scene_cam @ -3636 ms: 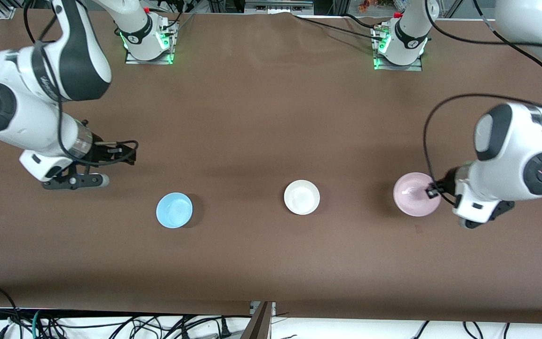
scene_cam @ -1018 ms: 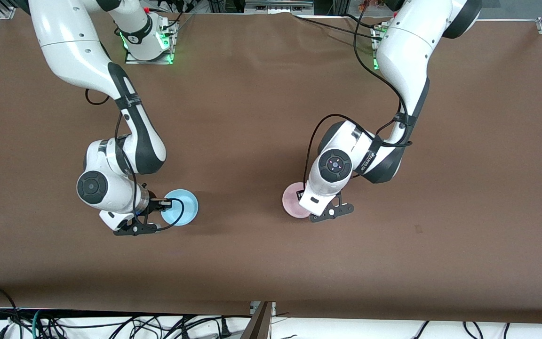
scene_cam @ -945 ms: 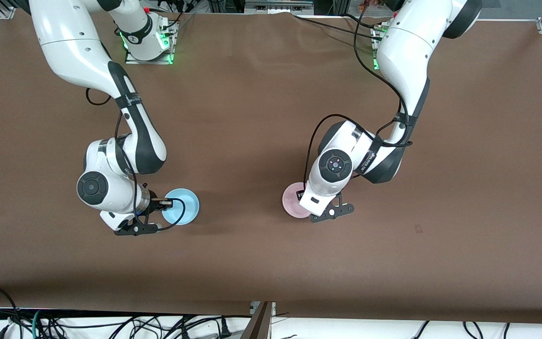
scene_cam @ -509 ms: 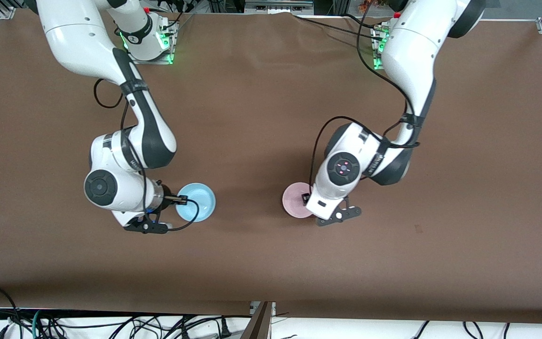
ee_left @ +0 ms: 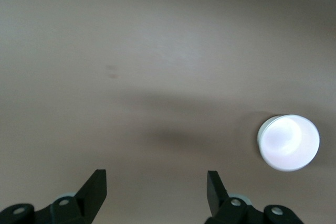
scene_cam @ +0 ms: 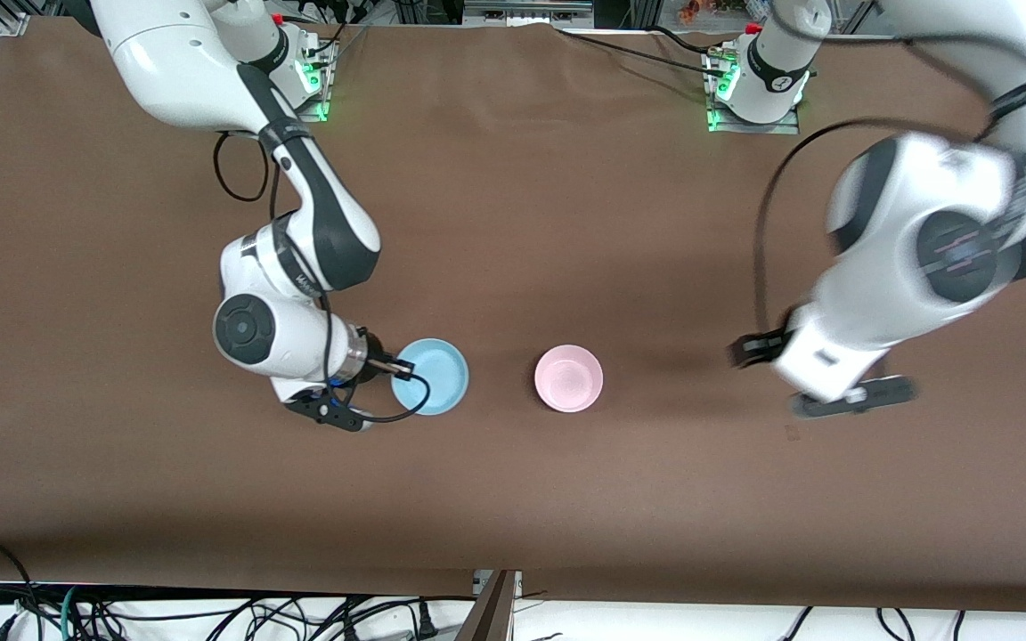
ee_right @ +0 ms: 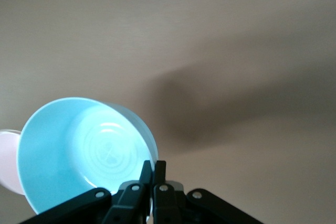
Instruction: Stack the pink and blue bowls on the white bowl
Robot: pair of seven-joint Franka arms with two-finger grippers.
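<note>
The pale pink bowl [scene_cam: 569, 378] sits mid-table where the white bowl stood; the white bowl is hidden under it. My right gripper [scene_cam: 400, 367] is shut on the rim of the light blue bowl [scene_cam: 430, 376] and holds it low over the table, beside the pink bowl toward the right arm's end. In the right wrist view the fingers [ee_right: 153, 170] pinch the blue bowl's [ee_right: 79, 150] rim, and the pink bowl's edge [ee_right: 7, 158] shows next to it. My left gripper [scene_cam: 745, 351] is open and empty over bare table toward the left arm's end. The left wrist view shows its open gripper [ee_left: 155, 190] and the pink bowl [ee_left: 289, 142] apart from it.
The brown table [scene_cam: 513, 499] carries only the bowls. The two arm bases [scene_cam: 755, 85] stand along the table's edge farthest from the front camera. Cables hang below the edge nearest to the camera.
My left gripper let go of the pink bowl on the white bowl and swung away toward the left arm's end. My right gripper carried the blue bowl closer to the pink bowl.
</note>
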